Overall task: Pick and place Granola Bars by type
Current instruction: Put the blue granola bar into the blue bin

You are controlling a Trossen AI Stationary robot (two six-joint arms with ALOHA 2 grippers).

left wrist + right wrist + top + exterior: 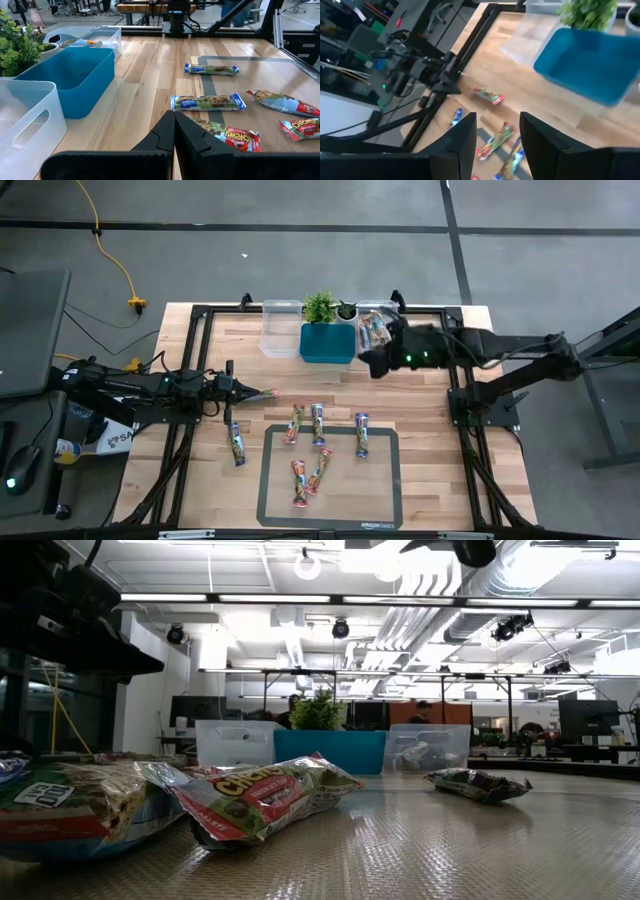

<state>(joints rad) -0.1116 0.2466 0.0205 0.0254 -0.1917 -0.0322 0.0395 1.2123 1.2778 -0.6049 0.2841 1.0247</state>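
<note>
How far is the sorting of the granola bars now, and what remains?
Partly done. The right clear bin already holds some bars, with the open, empty right gripper above the bins. The blue bin and left clear bin look empty. The left gripper is shut, holding nothing. Several granola bars remain on the table.

Seven shiny-wrapped Granola Bars [318,425] lie flat, scattered across the tabletop [430,480], mostly on its dark-bordered mat [380,500].
</note>
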